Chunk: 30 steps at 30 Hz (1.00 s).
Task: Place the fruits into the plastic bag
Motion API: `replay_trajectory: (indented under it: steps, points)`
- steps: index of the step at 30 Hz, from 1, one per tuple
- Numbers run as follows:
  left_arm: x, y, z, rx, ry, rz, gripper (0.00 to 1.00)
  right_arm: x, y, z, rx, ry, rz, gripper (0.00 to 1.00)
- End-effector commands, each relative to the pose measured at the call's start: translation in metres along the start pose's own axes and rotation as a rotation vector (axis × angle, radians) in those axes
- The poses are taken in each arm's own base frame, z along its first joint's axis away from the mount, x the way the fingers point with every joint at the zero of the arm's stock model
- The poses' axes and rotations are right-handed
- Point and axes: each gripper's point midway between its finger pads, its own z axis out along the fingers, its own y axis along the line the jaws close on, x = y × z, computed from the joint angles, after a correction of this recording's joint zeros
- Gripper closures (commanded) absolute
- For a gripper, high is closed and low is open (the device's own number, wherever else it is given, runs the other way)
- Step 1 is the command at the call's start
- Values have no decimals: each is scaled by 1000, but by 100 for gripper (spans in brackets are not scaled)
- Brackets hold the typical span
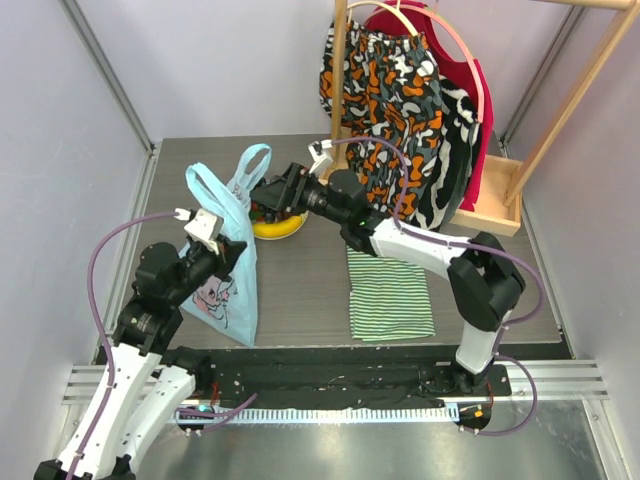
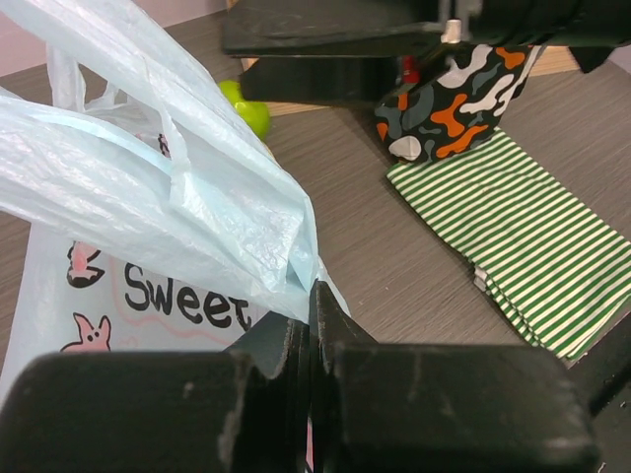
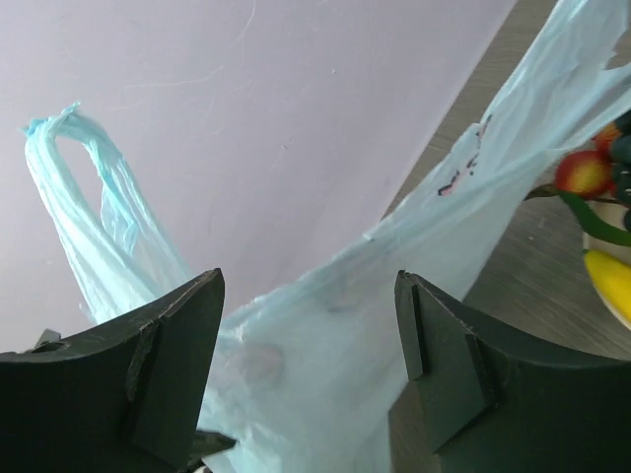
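Left gripper (image 2: 314,301) is clenched on a fold of the plastic bag (image 2: 168,187). The left wrist view shows the film pinched flat between the pads. The top view only shows the fingers buried in the bag's upper edge.

The bag sits at 9 o'clock on the table (image 1: 300,280), printed side up. Its left side is close to the table's left edge and its bottom is close to the near edge. One handle loop (image 3: 69,177) stands free at 10 o'clock in the right wrist view.

Right gripper (image 3: 311,340) is released: jaws wide, bag film between them. You can't tell whether they touch it.

The fruits are outside the bag, at 1 o'clock from it. The top view gives you the banana (image 1: 278,230) and some red fruit, just under the right wrist. The green apple (image 2: 246,110) shows in the left wrist view alone, and a round red-and-yellow fruit in the right wrist view.

Bare tabletop runs between the bag and the striped cloth (image 1: 388,293) at 4 o'clock. The cloth's near end reaches the near edge. A patterned garment (image 1: 400,100) on the wooden rack (image 1: 340,80) fills 1 o'clock.
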Motion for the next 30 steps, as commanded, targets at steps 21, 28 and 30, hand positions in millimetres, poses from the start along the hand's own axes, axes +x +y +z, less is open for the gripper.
replay_trajectory:
  steps: [21,28,30]
  points:
    - [-20,-32,1,170,-41,-56,15,28,36,55,-255,130,-15,99]
    - [-75,-55,-36,231,-169,-105,0,9,34,58,-267,152,-222,99]
    - [-93,-60,-51,235,-230,-100,0,5,31,55,-266,158,-246,99]
